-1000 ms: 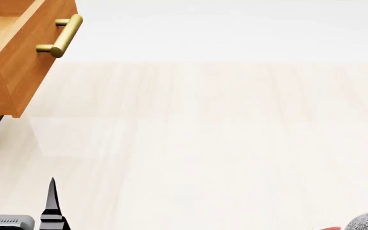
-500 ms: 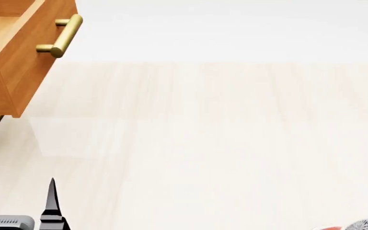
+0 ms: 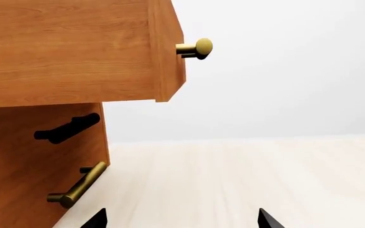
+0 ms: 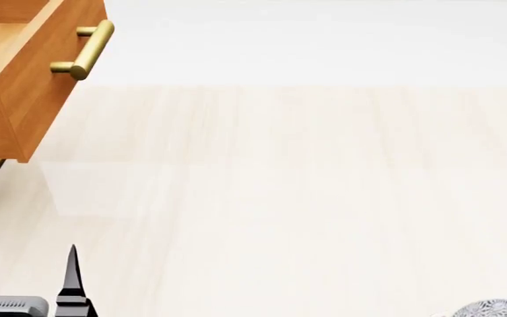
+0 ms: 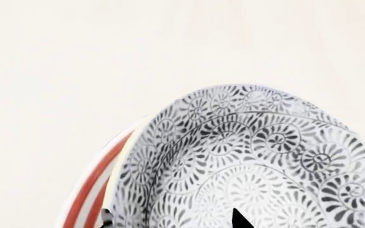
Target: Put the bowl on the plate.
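The bowl (image 5: 258,166), white with a fine grey floral pattern, fills the right wrist view, tilted and very close. My right gripper (image 5: 169,219) straddles its wall, one fingertip (image 5: 238,219) inside and the other outside, open around it. Just beyond the bowl's outer wall shows a red-ringed arc of the plate (image 5: 84,202); whether the bowl touches it I cannot tell. In the head view only the bowl's top (image 4: 496,309) peeks in at the bottom right edge. My left gripper (image 4: 24,271) stands open and empty at the bottom left, also seen as left gripper (image 3: 181,219).
A wooden drawer (image 4: 24,86) with a brass handle (image 4: 82,49) hangs open at the far left, above a lower brass handle (image 3: 78,187) on the cabinet front. The pale wooden table top (image 4: 280,185) stretches across the head view.
In the head view the bowl has sunk lower and shifted left along the bottom edge. The left arm has not moved.
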You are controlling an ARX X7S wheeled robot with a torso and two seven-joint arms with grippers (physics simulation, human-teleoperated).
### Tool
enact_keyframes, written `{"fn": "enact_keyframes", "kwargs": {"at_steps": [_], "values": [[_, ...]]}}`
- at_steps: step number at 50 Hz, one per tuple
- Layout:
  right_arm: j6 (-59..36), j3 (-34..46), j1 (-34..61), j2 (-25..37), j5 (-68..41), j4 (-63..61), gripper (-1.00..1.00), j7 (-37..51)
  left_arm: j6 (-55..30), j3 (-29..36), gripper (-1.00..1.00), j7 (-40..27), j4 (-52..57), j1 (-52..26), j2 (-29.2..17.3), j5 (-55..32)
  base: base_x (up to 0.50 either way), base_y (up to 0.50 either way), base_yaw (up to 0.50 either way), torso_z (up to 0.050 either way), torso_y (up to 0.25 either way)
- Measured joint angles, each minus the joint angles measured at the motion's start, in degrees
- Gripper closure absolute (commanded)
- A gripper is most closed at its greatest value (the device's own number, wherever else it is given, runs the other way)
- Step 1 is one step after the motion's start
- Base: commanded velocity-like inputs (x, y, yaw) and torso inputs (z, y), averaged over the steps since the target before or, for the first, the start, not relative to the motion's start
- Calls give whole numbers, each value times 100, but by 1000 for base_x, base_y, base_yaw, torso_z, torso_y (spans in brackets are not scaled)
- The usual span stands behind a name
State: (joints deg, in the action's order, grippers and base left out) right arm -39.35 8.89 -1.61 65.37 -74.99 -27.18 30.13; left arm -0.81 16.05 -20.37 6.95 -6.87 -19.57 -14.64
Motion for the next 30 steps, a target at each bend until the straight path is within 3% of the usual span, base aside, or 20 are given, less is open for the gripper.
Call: {"fn": "enact_keyframes", "kwargs": {"at_steps": [30], "values": [[344,-812,-458,434,-383,-740,-100,206,9,28,-100,-43,33,11,-36,-19,0,0,0,0,0]]}}
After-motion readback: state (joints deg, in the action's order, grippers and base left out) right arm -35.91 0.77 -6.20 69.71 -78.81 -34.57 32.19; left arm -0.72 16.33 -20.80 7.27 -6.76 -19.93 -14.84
